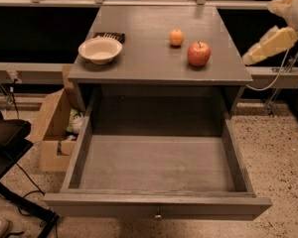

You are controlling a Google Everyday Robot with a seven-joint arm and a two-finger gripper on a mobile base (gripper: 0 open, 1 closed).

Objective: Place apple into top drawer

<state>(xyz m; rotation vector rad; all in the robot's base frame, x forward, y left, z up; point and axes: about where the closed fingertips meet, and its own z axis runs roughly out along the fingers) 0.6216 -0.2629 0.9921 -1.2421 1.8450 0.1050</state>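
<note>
Four things sat on the grey surface. Far left was a cream bowl, with a dark flat item just behind it that you could not identify. Further right came a small orange fruit. The apple was near the right front corner, stem up and apart from the orange fruit. Below them the top drawer stood wide open with a bare floor.

At the far right, the gripper hung beyond the surface's right edge, well apart from the apple. It was spread wide open.

Handling was a judgement call. The apple looked firm and fairly heavy for its size, with smooth skin that was likely slippery. Being round, it would probably have rolled if you nudged it off-centre. You would have done best to take it across its widest middle from above, clear of the stem, with a moderate squeeze because the flesh bruises. Setting it low on the drawer floor was safer than dropping it.
</note>
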